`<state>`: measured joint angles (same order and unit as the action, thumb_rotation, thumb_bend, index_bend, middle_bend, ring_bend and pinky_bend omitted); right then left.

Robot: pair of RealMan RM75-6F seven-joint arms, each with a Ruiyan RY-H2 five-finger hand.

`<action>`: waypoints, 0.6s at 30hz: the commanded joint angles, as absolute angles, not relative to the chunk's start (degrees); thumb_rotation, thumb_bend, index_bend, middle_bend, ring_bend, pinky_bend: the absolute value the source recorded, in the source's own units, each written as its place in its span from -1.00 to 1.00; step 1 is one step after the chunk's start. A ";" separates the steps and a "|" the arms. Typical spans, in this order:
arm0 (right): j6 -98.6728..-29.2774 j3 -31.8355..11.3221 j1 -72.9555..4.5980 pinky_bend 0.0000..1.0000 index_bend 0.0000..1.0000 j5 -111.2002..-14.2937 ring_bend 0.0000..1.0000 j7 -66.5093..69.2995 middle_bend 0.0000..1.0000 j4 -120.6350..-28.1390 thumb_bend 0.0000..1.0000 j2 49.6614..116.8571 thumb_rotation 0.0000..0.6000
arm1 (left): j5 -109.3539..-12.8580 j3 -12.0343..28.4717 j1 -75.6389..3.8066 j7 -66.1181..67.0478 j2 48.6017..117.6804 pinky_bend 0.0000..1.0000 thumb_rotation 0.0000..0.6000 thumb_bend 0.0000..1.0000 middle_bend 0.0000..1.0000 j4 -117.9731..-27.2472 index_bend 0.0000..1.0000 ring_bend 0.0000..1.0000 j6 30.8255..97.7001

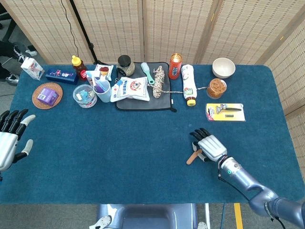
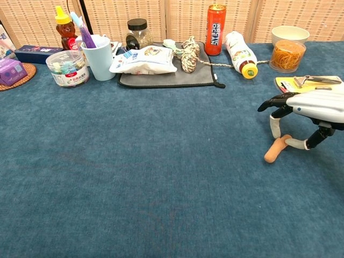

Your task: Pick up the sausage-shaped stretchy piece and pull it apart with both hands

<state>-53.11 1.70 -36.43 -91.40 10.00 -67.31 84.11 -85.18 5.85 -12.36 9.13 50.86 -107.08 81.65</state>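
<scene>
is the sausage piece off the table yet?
No: in the chest view the sausage piece lies on the blue table, with the right hand arched over its far end.

A deep blue felt-covered counter (image 1: 119, 143); a tan, sausage-shaped stretchy piece (image 1: 192, 157) near its front edge; a red drink can (image 1: 175, 66) and a white ceramic bowl (image 1: 223, 67) along its far edge; a dark grey mat (image 1: 143, 102).

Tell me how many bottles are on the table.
2: a honey bottle at the back left beside the blue box, and a white bottle lying right of the orange can. Others may be hidden.
</scene>
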 commanded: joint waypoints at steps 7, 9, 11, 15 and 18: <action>-53.69 2.10 -36.03 -1.00 -0.10 -91.22 -1.00 8.59 -0.81 -67.92 -0.21 83.59 1.00 | -85.12 5.85 -12.30 8.78 50.93 -1.00 1.00 -0.16 -0.85 -106.76 -0.72 -0.90 81.75; -53.78 2.17 -35.93 -1.00 -0.10 -91.12 -1.00 8.06 -0.81 -68.31 -0.21 83.23 1.00 | -85.18 5.84 -12.32 8.77 50.98 -1.00 1.00 -0.16 -0.85 -106.73 -0.72 -0.90 81.73; -53.85 2.26 -35.81 -1.00 -0.11 -91.02 -1.00 7.45 -0.81 -68.62 -0.21 82.93 1.00 | -85.23 5.86 -12.33 8.74 51.01 -1.00 1.00 -0.16 -0.85 -106.76 -0.72 -0.90 81.79; -54.00 2.40 -35.49 -1.00 -0.11 -90.69 -1.00 6.80 -0.81 -69.18 -0.21 82.67 1.00 | -85.42 5.90 -12.36 8.79 51.01 -1.00 1.00 -0.16 -0.85 -106.87 -0.72 -0.90 81.91; -54.14 2.37 -35.33 -1.00 -0.10 -90.46 -1.00 6.58 -0.81 -69.31 -0.21 82.81 1.00 | -85.55 5.89 -12.35 8.84 50.92 -1.00 1.00 -0.16 -0.85 -106.95 -0.72 -0.90 81.99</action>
<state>-54.12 2.37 -35.35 -90.48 6.60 -69.30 82.79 -85.55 5.89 -12.35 8.84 50.92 -106.95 81.99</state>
